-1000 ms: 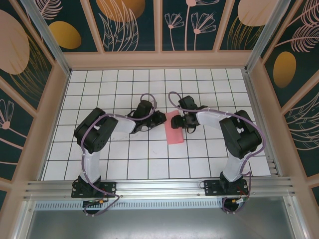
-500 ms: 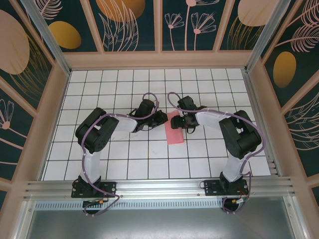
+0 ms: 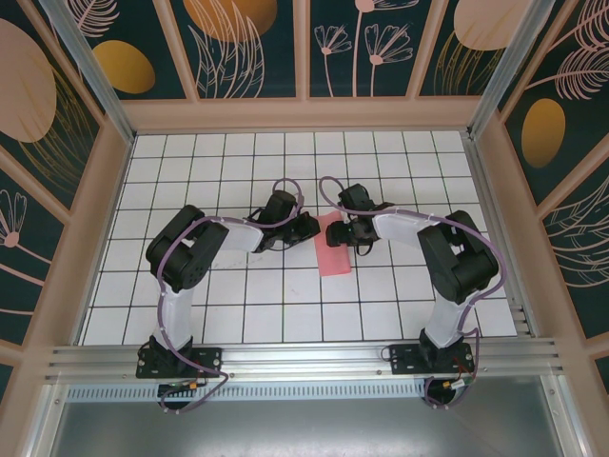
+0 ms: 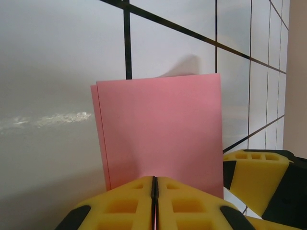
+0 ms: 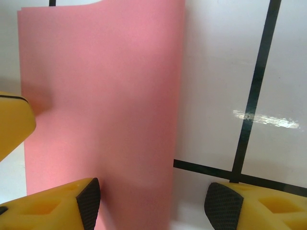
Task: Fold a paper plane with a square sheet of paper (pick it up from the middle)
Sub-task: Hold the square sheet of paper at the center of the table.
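The square sheet of paper (image 3: pixel 333 251) is pink and lies flat mid-table, folded double into an upright oblong; two layered edges show along its left side (image 4: pixel 98 129). My left gripper (image 3: pixel 310 228) is shut, its yellow fingertips pressed together at the sheet's upper left; I cannot tell whether paper is pinched between them. My right gripper (image 3: pixel 344 232) is open on the sheet's upper right. In the right wrist view its fingers straddle the sheet's long right edge (image 5: pixel 154 203), with paper (image 5: pixel 100 96) under the left finger and bare table under the right.
The white gridded table (image 3: pixel 238 305) is walled by a tan frame (image 3: pixel 304 114) at the back and sides. A metal rail (image 3: pixel 304 357) carries both arm bases at the near edge. Each wrist view catches the other gripper's yellow finger (image 4: pixel 259 175) (image 5: pixel 12 124) close by.
The left arm has edged slightly right toward the sheet and its jaws have closed a little further. The right arm and the sheet have stayed still.
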Available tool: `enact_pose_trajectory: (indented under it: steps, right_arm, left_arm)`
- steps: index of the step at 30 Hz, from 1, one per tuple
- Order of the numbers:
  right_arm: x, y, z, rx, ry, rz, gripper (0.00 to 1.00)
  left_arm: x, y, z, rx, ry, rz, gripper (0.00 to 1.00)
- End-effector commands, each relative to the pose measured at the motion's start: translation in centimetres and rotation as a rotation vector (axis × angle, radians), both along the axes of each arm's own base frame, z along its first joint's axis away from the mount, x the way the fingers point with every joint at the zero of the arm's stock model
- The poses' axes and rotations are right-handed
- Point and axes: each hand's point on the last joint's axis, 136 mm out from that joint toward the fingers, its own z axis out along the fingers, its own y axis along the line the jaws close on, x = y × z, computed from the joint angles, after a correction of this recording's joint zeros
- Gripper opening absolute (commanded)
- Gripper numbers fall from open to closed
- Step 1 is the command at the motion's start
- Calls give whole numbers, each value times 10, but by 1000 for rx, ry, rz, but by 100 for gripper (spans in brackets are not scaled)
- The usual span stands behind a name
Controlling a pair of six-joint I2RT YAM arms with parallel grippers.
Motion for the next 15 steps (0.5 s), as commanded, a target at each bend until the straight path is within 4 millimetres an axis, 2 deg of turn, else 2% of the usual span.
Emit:
enact_pose_trajectory:
  steps: [1,15]
  right_arm:
    - [-57,-6,-88,-63,236,79,67]
    - [-57,-6,-91,-75,242,86,67]
  left_arm:
    - [-1,-5,-3,11,-7,-31,12]
    - [-4,-4,-11,27,16,-34,11]
